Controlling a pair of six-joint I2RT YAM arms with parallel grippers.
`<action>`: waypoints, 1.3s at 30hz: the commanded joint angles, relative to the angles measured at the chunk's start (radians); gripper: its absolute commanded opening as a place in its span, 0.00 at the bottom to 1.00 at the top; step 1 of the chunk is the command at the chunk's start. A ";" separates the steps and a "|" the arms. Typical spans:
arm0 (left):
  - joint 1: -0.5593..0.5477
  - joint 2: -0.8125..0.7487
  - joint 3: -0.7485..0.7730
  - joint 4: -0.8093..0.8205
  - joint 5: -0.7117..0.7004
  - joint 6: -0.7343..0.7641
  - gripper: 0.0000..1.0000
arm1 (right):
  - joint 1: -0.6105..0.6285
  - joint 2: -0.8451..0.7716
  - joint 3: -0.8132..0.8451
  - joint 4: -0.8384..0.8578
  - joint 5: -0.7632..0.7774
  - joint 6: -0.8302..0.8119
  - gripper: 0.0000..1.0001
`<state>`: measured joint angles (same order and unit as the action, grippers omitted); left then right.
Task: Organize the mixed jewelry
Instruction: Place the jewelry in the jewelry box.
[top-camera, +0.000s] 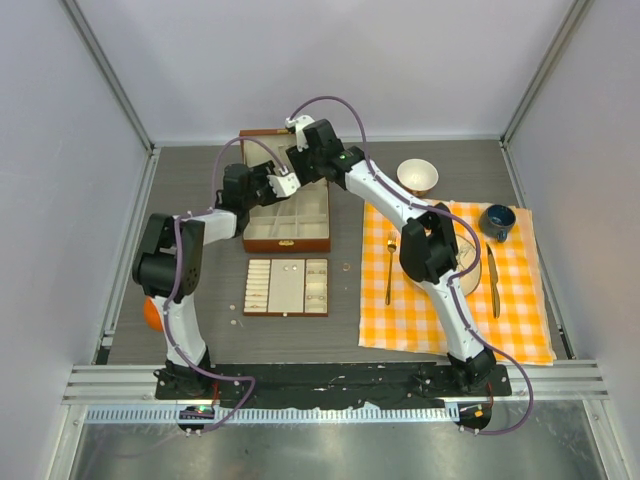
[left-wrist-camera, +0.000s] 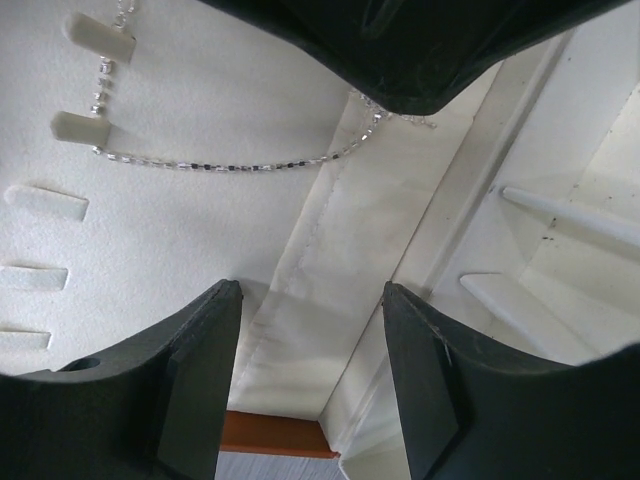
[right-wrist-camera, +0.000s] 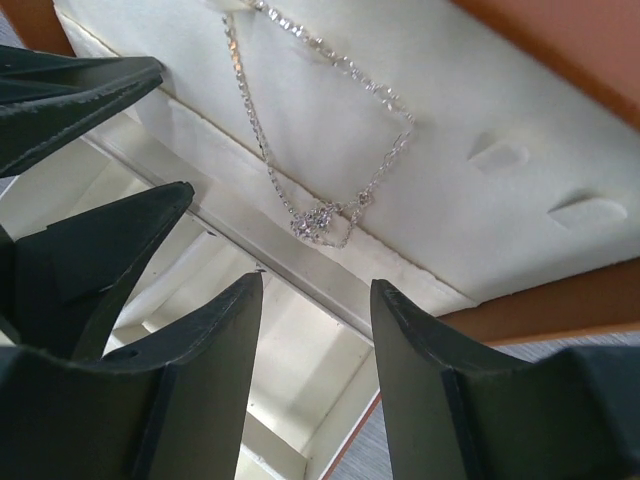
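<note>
A thin silvery chain necklace (left-wrist-camera: 230, 165) hangs on the cream lining inside the raised lid of the brown wooden box (top-camera: 286, 243); in the right wrist view its chain ends in a small sparkly pendant (right-wrist-camera: 320, 220). My left gripper (left-wrist-camera: 312, 300) is open and empty, over the hinge fold between lid and compartments. My right gripper (right-wrist-camera: 315, 290) is open and empty, just below the pendant, not touching it. Both hover close together above the box, left gripper (top-camera: 283, 184) and right gripper (top-camera: 300, 160). The cream-lined tray (top-camera: 262, 285) holds small pieces. A tiny ring (top-camera: 346, 267) lies on the table.
Two more tiny bits (top-camera: 236, 322) lie left of the tray. An orange checked cloth (top-camera: 520, 330) at the right carries a gold fork (top-camera: 390, 270), a gold knife (top-camera: 492, 280) and a blue cup (top-camera: 497, 220). A white bowl (top-camera: 417, 176) stands behind it. An orange object (top-camera: 151, 316) sits by the left arm.
</note>
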<state>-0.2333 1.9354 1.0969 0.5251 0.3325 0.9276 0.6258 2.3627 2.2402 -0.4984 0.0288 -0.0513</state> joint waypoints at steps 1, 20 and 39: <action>0.003 0.033 0.046 0.053 -0.006 0.017 0.63 | 0.002 -0.072 0.009 0.027 0.017 -0.010 0.53; -0.003 0.073 0.044 0.035 0.007 0.048 0.20 | 0.002 -0.080 -0.004 0.031 0.019 -0.015 0.53; -0.008 -0.029 -0.025 -0.022 0.091 0.017 0.00 | -0.014 -0.059 0.021 0.029 -0.001 0.024 0.53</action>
<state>-0.2321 1.9686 1.1049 0.5365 0.3325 0.9760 0.6186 2.3627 2.2379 -0.4980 0.0418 -0.0483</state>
